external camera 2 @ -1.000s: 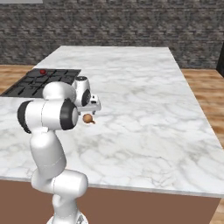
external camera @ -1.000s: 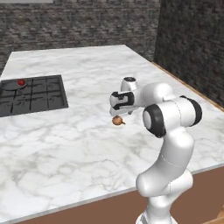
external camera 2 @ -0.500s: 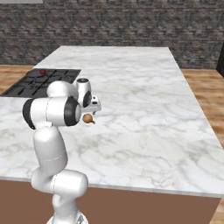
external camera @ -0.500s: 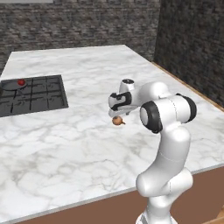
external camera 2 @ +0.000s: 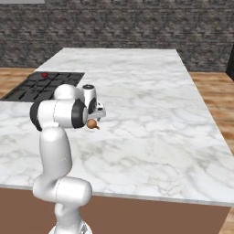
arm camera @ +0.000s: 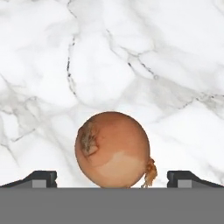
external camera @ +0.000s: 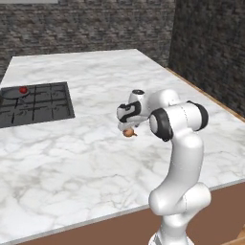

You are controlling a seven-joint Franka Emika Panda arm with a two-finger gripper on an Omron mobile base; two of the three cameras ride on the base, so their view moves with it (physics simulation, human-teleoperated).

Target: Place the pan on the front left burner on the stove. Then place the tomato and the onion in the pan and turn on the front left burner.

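Note:
The onion [arm camera: 113, 148], a tan-brown ball, rests on the white marble counter [external camera: 95, 158]. My gripper [arm camera: 113, 178] hangs just above it and is open, with one dark fingertip [arm camera: 41, 178] on each side and clear of its skin. From the base the onion [external camera: 128, 133] shows under my hand [external camera: 128, 114]. Far to the left, the dark pan [external camera: 10, 94] sits on the stove [external camera: 43, 105] with the red tomato [external camera: 22, 89] in it. I cannot tell which burner lies under the pan. In the right base view the tomato [external camera 2: 44, 75] and onion [external camera 2: 93, 123] show too.
The marble island stretches wide around the onion, with wooden floor beyond its right side. A dark brick wall [external camera: 86, 26] stands behind. My own white arm [external camera: 179, 143] rises between the base and the onion.
My hand has come down and slightly left, closer over the onion. The onion, pan and tomato have stayed where they were, and the fingers have stayed wide apart.

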